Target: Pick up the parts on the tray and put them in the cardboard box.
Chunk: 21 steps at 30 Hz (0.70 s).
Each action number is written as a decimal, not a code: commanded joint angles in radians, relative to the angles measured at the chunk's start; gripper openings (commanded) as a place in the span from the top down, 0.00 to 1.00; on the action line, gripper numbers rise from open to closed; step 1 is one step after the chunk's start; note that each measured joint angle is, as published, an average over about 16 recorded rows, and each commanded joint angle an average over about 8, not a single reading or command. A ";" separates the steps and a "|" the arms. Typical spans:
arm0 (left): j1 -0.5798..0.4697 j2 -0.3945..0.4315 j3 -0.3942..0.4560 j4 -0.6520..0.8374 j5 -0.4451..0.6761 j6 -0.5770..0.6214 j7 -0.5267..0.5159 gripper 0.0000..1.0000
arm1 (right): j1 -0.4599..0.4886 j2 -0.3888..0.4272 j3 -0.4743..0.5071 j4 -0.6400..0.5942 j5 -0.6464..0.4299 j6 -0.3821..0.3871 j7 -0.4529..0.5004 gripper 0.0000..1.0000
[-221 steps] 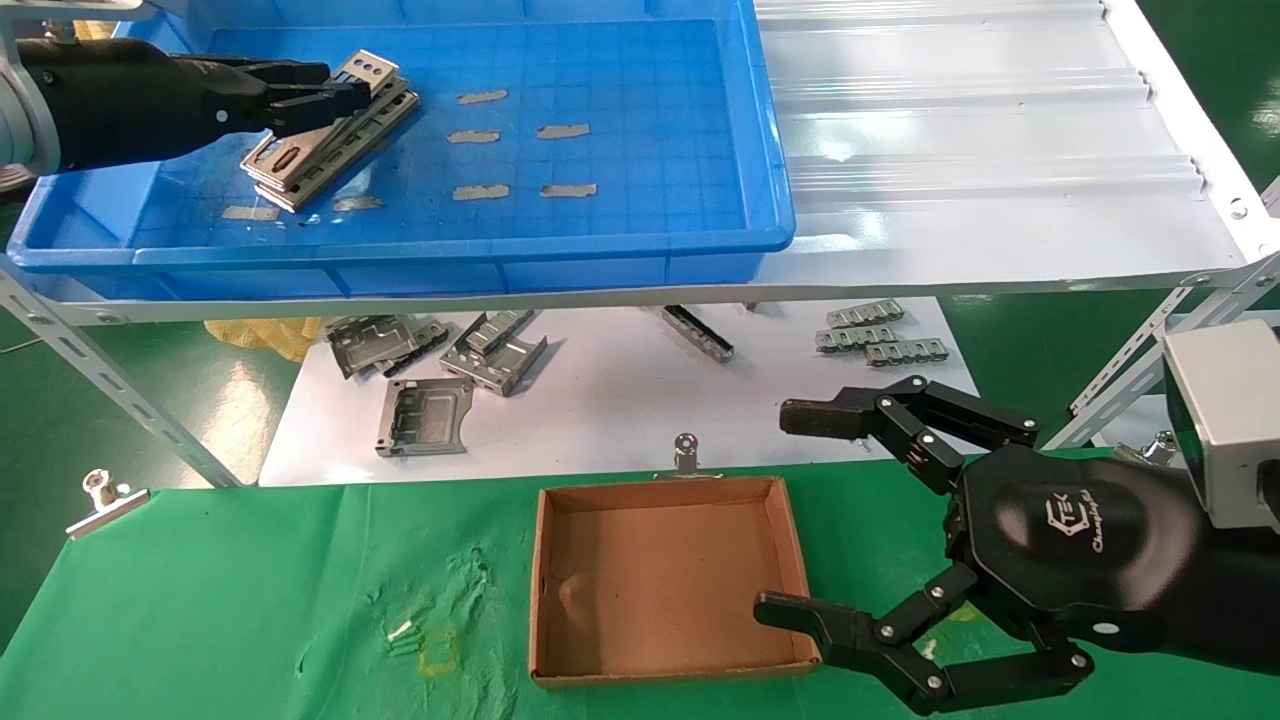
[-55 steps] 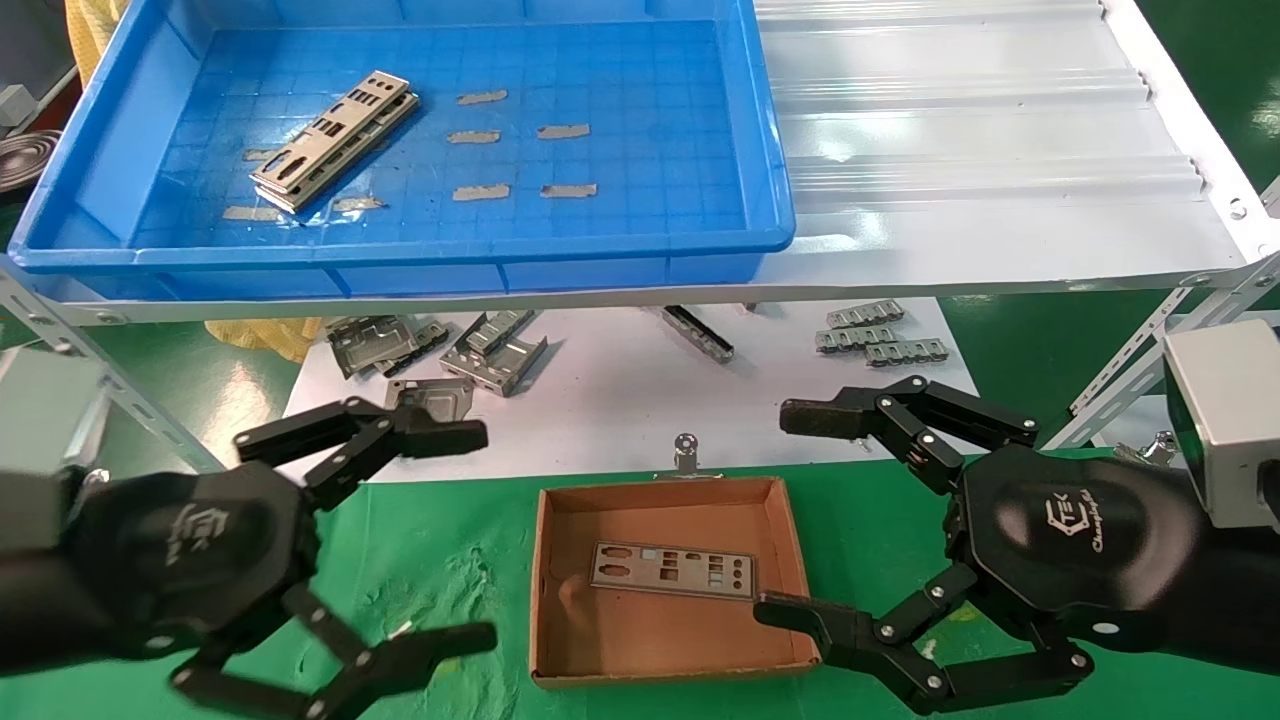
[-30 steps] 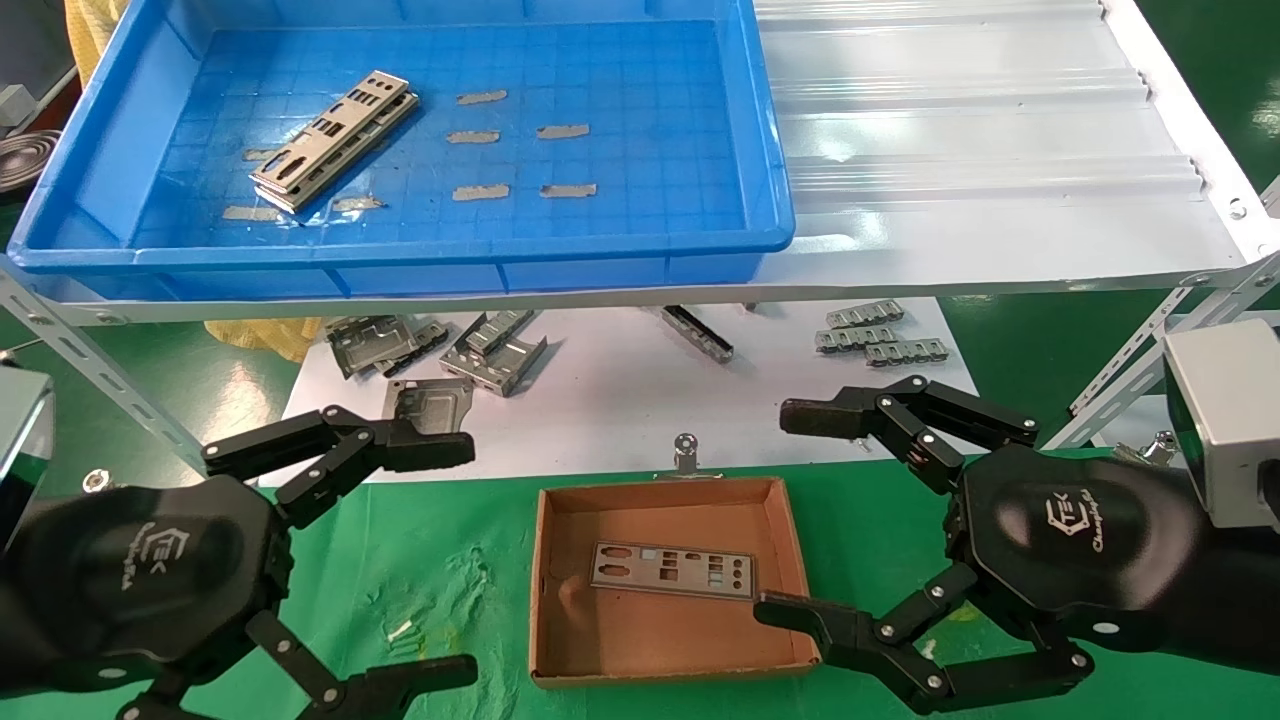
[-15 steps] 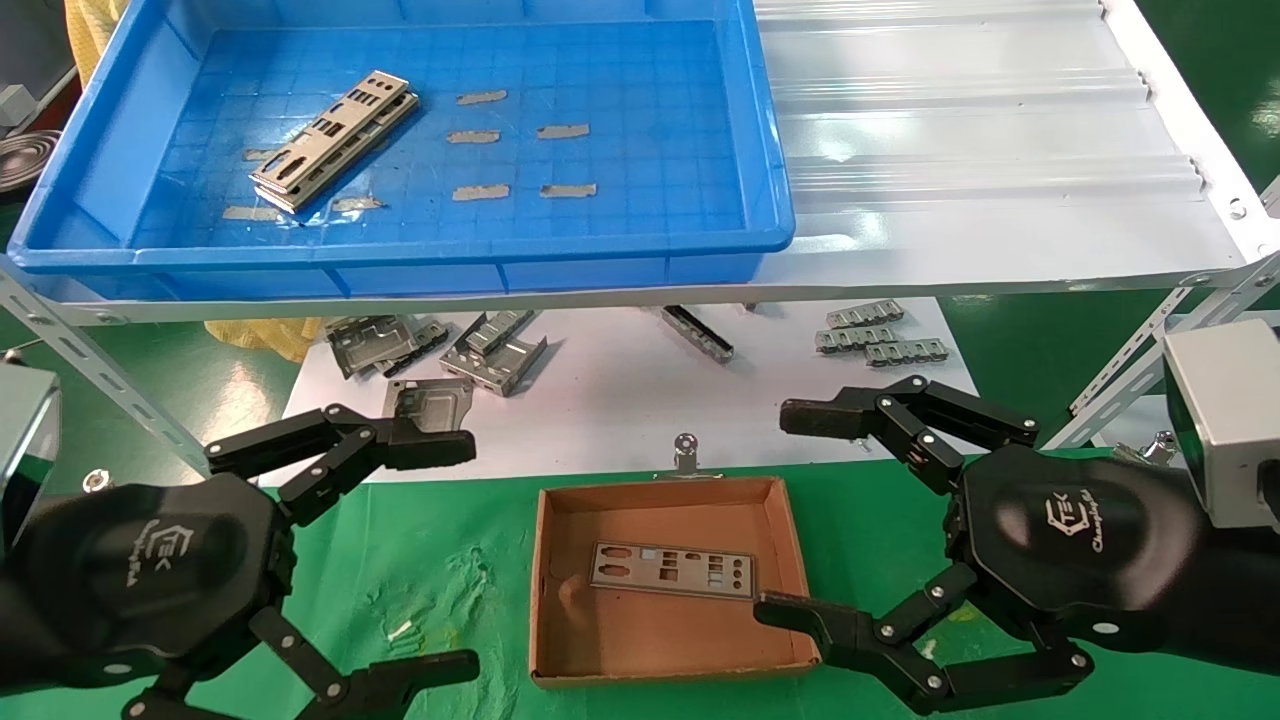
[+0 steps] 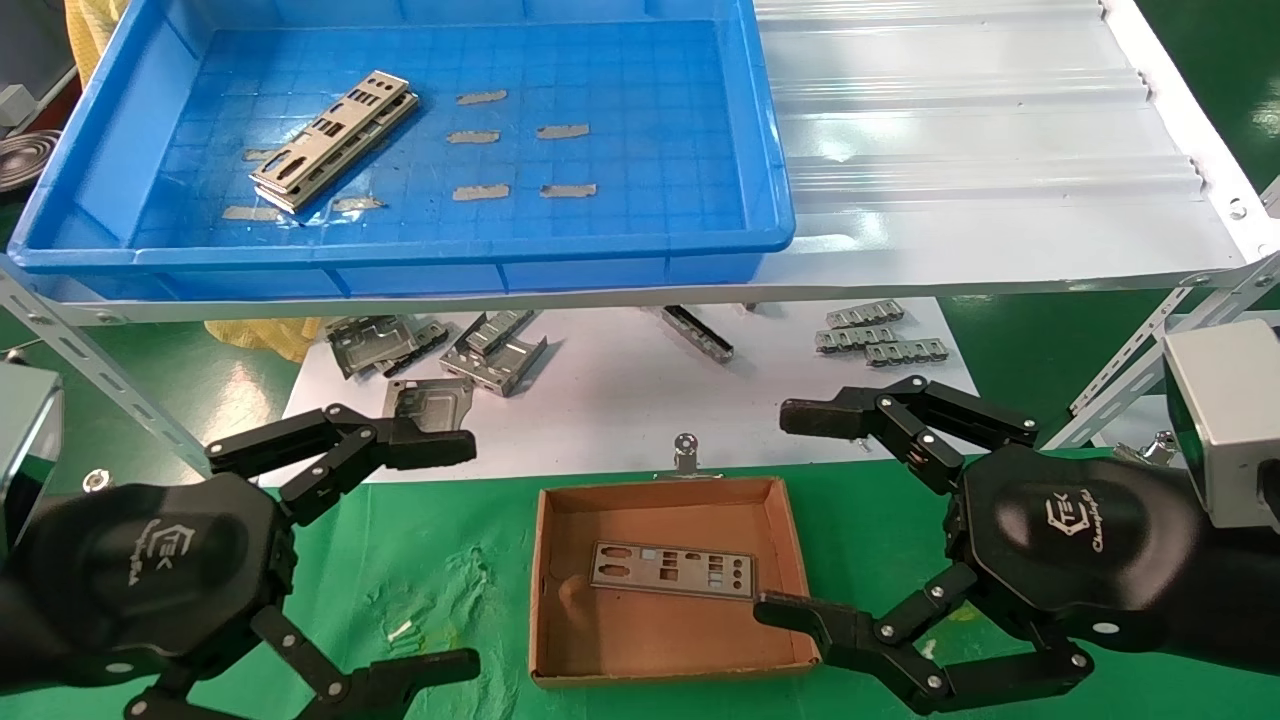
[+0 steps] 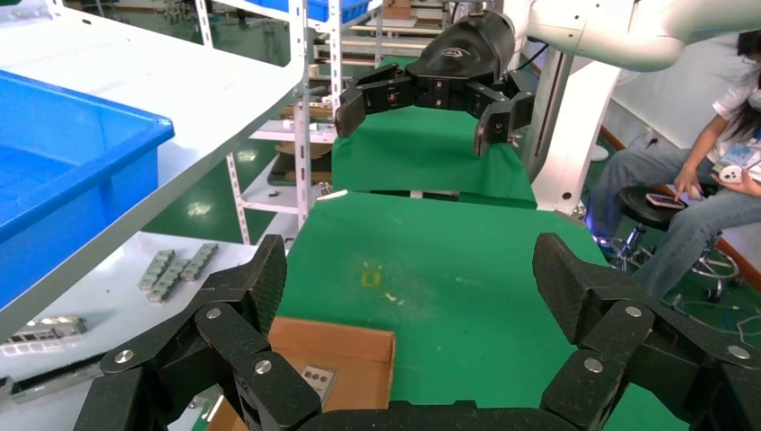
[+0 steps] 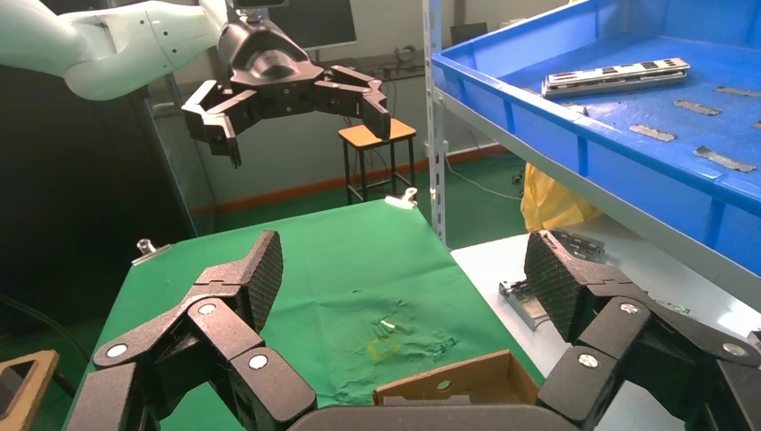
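A stack of silver-grey punched plates [image 5: 333, 140] lies at the left of the blue tray [image 5: 770, 130] on the shelf; it also shows in the right wrist view [image 7: 616, 76]. One plate [image 5: 672, 570] lies flat in the brown cardboard box [image 5: 545, 590]. My left gripper [image 5: 455, 555] is open and empty, low at the box's left over the green cloth. My right gripper [image 5: 785, 515] is open and empty, at the box's right. The box corner with the plate shows in the left wrist view [image 6: 359, 350].
Small grey tape strips [image 5: 520, 135] are stuck to the tray floor. Bent grey brackets [image 5: 440, 360] and small metal pieces [image 5: 880, 335] lie on the white board under the white shelf [image 5: 980, 150]. Metal clips [image 5: 686, 452] hold the green cloth. A person [image 6: 709, 197] sits beyond the table.
The left arm took one plate from the tray stack, and it now lies in the box. Over the last second the left gripper has drawn back slightly, open. The right arm has not moved.
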 commanded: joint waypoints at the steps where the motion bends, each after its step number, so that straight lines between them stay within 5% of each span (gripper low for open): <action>1: 0.000 0.000 0.000 0.000 0.000 0.000 0.000 0.00 | 0.000 0.000 0.000 0.000 0.000 0.000 0.000 0.00; 21: -0.001 0.001 0.001 0.001 0.000 0.000 0.000 0.00 | 0.000 0.000 0.000 0.000 0.000 0.000 0.000 0.00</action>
